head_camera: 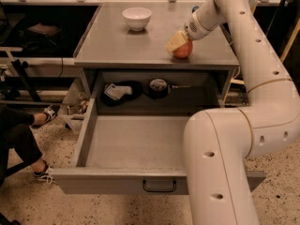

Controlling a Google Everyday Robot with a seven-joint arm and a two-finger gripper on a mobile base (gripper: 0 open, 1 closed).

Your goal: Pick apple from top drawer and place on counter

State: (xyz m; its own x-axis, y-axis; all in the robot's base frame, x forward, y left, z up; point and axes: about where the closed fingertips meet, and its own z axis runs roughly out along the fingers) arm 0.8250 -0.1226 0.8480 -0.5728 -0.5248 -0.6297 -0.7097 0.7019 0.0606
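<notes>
The apple [184,50], orange-red, rests on the counter [122,43] near its right front corner. My gripper [177,44] reaches down from the arm's wrist [201,25] and sits against the apple's upper left side, touching it. The top drawer [136,144] is pulled fully out below the counter; its grey floor is bare but for a few things at the back, and its black wire handle [159,186] shows on the front panel. My white arm [225,163] covers the drawer's right side.
A white bowl [137,18] stands at the counter's back. In the back of the drawer lie a dark bag with a white card [117,92] and a round dark item [158,85]. A person's leg and shoe [43,173] are on the floor at left.
</notes>
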